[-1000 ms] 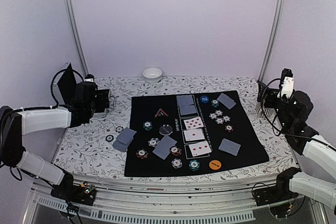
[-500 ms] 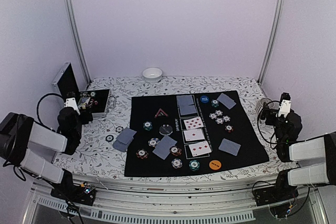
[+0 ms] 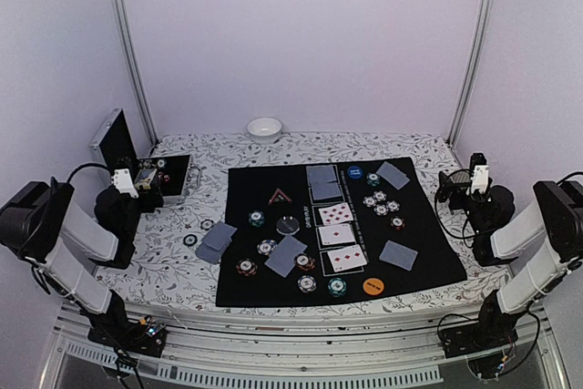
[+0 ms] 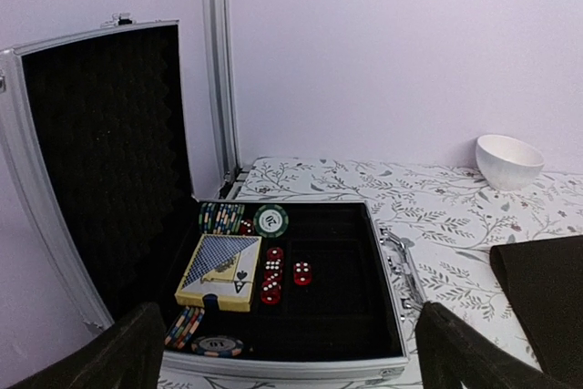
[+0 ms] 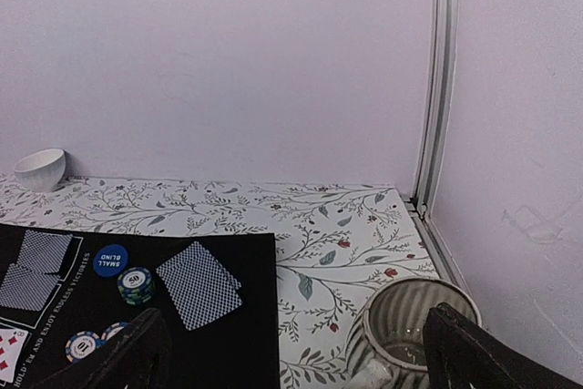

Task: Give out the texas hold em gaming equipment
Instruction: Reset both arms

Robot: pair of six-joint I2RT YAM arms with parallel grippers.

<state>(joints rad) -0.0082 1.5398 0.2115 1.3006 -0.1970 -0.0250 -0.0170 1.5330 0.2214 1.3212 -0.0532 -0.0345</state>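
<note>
Plain pale lilac walls [image 3: 301, 34] close in the back and both sides. A slim metal post stands in each rear corner, the left post [image 3: 127, 43] and the right post [image 3: 474, 43]. The table [image 3: 155, 261] is covered by a white cloth [image 5: 328, 207] printed with grey leafy sprigs. A ribbed metal rail [image 3: 301, 373] runs along its near edge. The light is soft and even.

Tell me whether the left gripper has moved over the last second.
Yes: the left gripper drew back toward the near left, off the silver case.
</note>
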